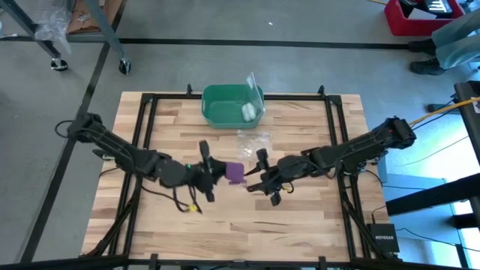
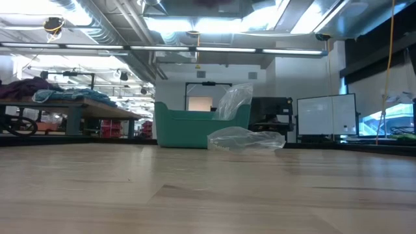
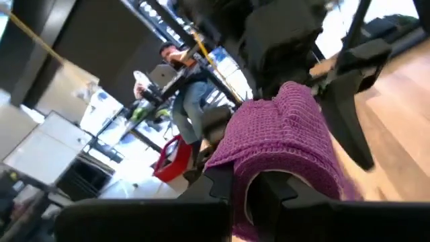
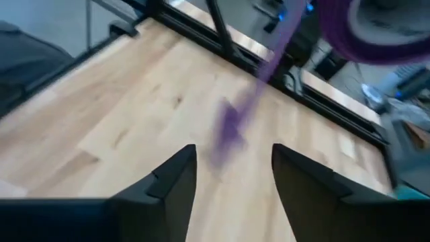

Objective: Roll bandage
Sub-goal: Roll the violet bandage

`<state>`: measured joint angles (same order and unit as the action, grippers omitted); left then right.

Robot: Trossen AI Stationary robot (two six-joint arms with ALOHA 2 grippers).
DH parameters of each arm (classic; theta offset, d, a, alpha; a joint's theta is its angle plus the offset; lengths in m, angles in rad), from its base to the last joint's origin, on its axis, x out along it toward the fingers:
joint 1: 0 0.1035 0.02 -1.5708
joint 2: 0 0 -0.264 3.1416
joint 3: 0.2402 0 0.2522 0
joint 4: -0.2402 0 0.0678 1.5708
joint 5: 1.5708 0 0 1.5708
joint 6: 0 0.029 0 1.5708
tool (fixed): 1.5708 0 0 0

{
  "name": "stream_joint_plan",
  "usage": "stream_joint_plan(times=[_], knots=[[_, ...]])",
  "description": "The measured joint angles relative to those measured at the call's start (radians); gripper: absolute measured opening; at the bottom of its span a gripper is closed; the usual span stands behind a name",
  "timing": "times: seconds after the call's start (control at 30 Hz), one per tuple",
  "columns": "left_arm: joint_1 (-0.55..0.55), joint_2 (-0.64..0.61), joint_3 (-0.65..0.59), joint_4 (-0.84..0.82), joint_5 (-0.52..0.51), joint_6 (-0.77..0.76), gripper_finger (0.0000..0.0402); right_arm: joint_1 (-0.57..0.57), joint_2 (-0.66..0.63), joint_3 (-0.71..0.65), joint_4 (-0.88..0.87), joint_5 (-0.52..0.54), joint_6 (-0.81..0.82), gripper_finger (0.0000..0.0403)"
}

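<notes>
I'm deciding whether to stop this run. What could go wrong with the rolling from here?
The left gripper holds the bandage in mid-air, its tail dangling loose; the roll might unwind or slip out. The right gripper is open and grips nothing; closing now, its fingers may miss the tail.

The bandage (image 1: 234, 172) is purple, with a knitted ribbed texture in the left wrist view. Both arms are dark, nearly black. The table (image 1: 300, 225) is pale wood in butcher-block strips, framed by black rails. Near its far edge sits a green bin (image 1: 225, 105) holding a small white roll (image 1: 247, 112); beside it lies a clear plastic bag (image 1: 253, 139).
</notes>
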<state>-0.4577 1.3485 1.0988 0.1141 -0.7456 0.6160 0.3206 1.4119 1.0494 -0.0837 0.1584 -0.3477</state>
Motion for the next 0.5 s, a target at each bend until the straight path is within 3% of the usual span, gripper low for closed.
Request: stream_joint_plan(times=[0.2, 0.33, 0.5], knots=[[0.083, -0.037, -0.099, 0.075, 0.01, -0.055, 0.0015, -0.027, -0.056, -0.026, -0.095, 0.035, 0.002, 0.0183], [0.112, -0.038, -0.138, 0.175, 0.019, -0.016, 0.0015, -0.102, -0.054, -0.094, 0.006, -0.057, 0.024, 0.0182], [0.124, -0.038, -0.141, 0.158, 0.022, 0.015, 0.0015, -0.171, -0.053, -0.129, 0.116, -0.202, 0.153, 0.0182]])
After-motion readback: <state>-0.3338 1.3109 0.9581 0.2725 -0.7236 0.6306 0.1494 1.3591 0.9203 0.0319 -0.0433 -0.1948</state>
